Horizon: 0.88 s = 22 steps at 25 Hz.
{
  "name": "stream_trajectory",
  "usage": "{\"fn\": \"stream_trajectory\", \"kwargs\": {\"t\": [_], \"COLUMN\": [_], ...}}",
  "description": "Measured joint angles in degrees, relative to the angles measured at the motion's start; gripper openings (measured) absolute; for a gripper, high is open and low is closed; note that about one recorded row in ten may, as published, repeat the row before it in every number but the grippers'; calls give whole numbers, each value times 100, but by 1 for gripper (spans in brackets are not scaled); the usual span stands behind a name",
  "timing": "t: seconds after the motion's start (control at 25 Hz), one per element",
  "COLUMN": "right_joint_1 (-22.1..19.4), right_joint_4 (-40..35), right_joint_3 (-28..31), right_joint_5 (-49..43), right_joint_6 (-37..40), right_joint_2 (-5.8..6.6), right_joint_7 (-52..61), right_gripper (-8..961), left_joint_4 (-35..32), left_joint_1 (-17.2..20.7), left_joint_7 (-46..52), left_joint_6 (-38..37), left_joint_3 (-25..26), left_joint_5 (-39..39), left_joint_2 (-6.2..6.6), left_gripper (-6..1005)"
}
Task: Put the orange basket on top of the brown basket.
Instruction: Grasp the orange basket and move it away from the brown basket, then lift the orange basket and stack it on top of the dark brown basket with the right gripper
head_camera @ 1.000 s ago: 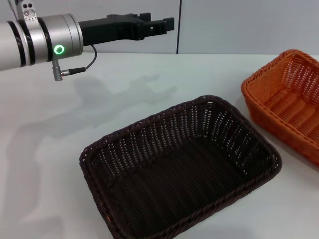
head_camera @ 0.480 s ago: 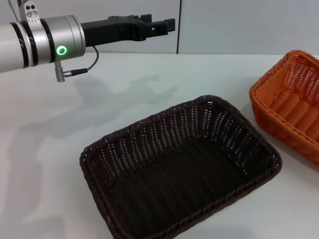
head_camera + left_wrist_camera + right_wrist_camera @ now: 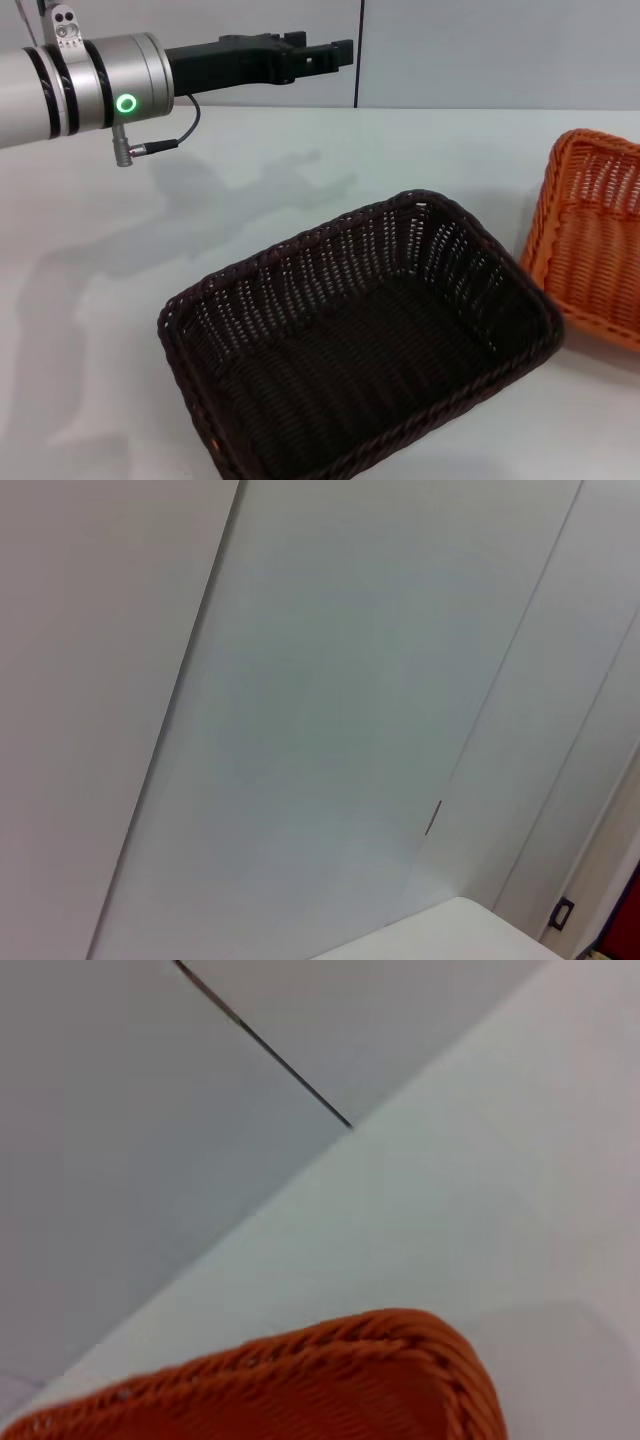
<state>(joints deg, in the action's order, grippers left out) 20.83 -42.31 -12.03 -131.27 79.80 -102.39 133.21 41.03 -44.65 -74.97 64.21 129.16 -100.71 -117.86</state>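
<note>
The orange basket (image 3: 592, 252) has shifted since a second ago: at 3 o'clock in the head view it has slid toward the right edge and tipped, its far side raised and its rim (image 3: 330, 1345) now tilted, where before it lay flat on the worktop (image 3: 300, 180). That suggests the right arm, out of the head view, has begun lifting it; its fingers appear in no picture, so I cannot tell their state. The brown basket (image 3: 360, 340) sits unmoved at the centre, empty, just beside the orange one. The left gripper (image 3: 335, 52) hovers at 11 o'clock, well above the worktop, fingers open and holding nothing. Stacking is not yet done.
</note>
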Motion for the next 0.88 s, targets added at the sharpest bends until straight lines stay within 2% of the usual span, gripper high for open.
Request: {"fn": "stream_trajectory", "kwargs": {"t": [0.2,0.36,0.4,0.84,0.88], "right_joint_1": [-192,-259,-311,-349,-340], "right_joint_4": [20,20,15,9,24], "right_joint_3": [6,13,32,319,323], "right_joint_5": [699,981,1259,2410,2768], "right_joint_6": [-131,-206,-260,-471,-452], "right_joint_2": [-92,-124,-185,-449,-518], "right_joint_7": [-296,-407,-538,-1207,-1339], "right_gripper": [223,226,227,236,237], "left_joint_4": [5,3,2,24,28], "left_joint_1": [0,-1,-1,33,41], "left_joint_7": [0,0,0,-4,-23], "left_joint_6": [1,-32,-69,-236,-291], "left_joint_3": [28,32,37,39,39], "left_joint_5": [-1,-1,-1,1,39], "left_joint_2": [0,3,5,0,0], "left_gripper": [813,813,813,813,813]}}
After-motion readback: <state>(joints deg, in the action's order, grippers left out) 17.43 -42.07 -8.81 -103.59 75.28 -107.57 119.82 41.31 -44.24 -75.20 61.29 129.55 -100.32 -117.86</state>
